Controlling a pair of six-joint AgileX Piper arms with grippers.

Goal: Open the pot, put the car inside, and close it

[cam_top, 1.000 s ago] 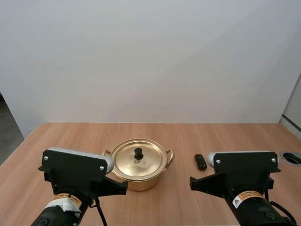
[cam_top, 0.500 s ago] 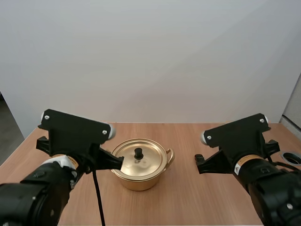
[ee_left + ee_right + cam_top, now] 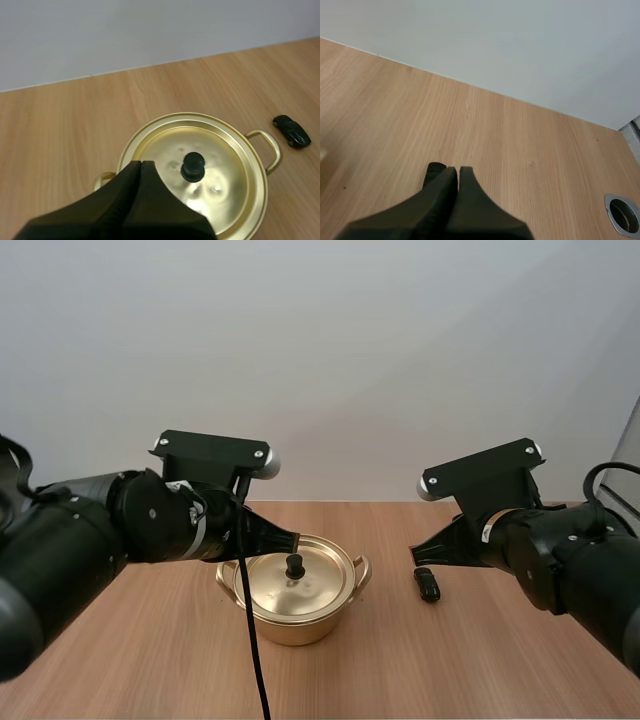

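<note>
Gold pot (image 3: 295,625) is lidded, so we hold left gripper (image 3: 140,164), fingers together, by its knob (image 3: 193,165) for lifting, and right gripper (image 3: 454,171), likewise together, over the car (image 3: 427,584) beside the pot.

Pot (image 3: 290,625): we see gold-coloured metal, smooth and shiny on its wall and handles.
Lid (image 3: 220,165): the same golden metal, polished enough to throw bright reflections back at us.
Knob (image 3: 193,166): black and smooth with a slight gloss; to us it looks like plastic.
Car (image 3: 291,131): glossy black; we cannot tell plastic from metal.
Table (image 3: 480,660): light wood grain, smooth and matt.
Left gripper (image 3: 140,162): we read its fingers as matt black plastic.
Right gripper (image 3: 458,170): the same matt black.
Ring (image 3: 623,212): grey metal with a dull sheen, set in our table.
</note>
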